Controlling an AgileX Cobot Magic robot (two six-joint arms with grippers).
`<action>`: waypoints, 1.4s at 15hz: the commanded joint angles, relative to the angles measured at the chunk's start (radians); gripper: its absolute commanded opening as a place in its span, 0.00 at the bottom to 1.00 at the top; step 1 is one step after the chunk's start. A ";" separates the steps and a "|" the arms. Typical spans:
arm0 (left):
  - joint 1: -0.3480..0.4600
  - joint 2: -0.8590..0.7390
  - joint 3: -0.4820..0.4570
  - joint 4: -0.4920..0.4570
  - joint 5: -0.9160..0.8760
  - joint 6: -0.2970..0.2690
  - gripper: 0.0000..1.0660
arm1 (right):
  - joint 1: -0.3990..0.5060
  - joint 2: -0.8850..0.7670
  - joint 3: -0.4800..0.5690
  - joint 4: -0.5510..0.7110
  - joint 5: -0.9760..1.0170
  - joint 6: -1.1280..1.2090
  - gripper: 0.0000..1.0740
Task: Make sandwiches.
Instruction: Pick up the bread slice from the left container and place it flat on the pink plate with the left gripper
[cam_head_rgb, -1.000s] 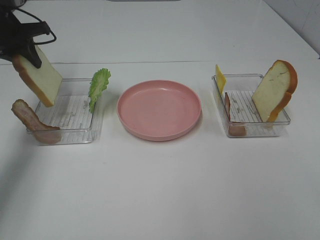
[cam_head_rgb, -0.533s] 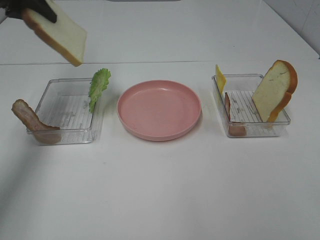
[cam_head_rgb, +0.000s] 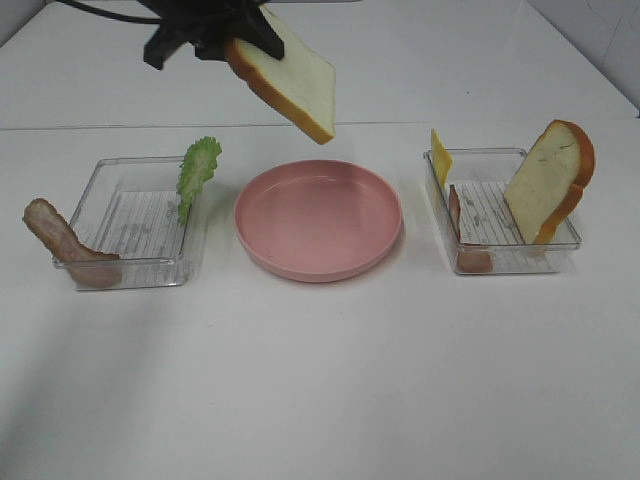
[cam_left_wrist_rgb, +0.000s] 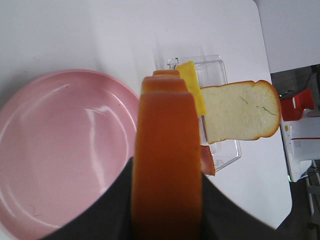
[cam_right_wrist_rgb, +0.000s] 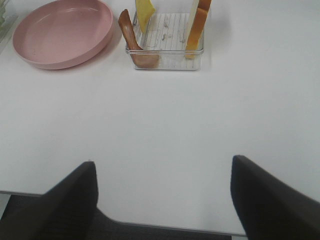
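Left gripper (cam_head_rgb: 245, 42) raised (near middle), fingers (cam_left_wrist_rgb: 100, 215) clamped on bread slice (cam_head_rgb: 295, 85); right gripper (cam_right_wrist_rgb: 162, 200) fingers (cam_right_wrist_rgb: 65, 200) spread apart.

On the white table (cam_head_rgb: 320, 390) a round pink plate (cam_head_rgb: 318, 215) is set in the middle; the left tray (cam_head_rgb: 140, 283) and the right tray (cam_head_rgb: 520, 264), both clear, are placed either side, apart from it.

Pink plate (cam_right_wrist_rgb: 62, 30) beside clear tray (cam_right_wrist_rgb: 170, 62) holding bread (cam_right_wrist_rgb: 195, 25), bacon (cam_right_wrist_rgb: 129, 30), cheese (cam_right_wrist_rgb: 145, 12).

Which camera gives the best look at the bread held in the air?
The exterior high view: the held bread shows face and crust. Left wrist sees only its crust edge-on; right wrist misses it.
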 joint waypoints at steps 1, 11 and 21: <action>-0.048 0.064 -0.004 -0.044 -0.062 -0.006 0.00 | -0.003 -0.032 0.003 0.003 -0.004 0.001 0.68; -0.098 0.271 -0.004 -0.124 -0.167 0.003 0.00 | -0.003 -0.032 0.003 0.003 -0.004 0.001 0.68; -0.098 0.307 -0.004 0.000 -0.149 -0.117 0.62 | -0.003 -0.032 0.003 0.003 -0.004 0.001 0.68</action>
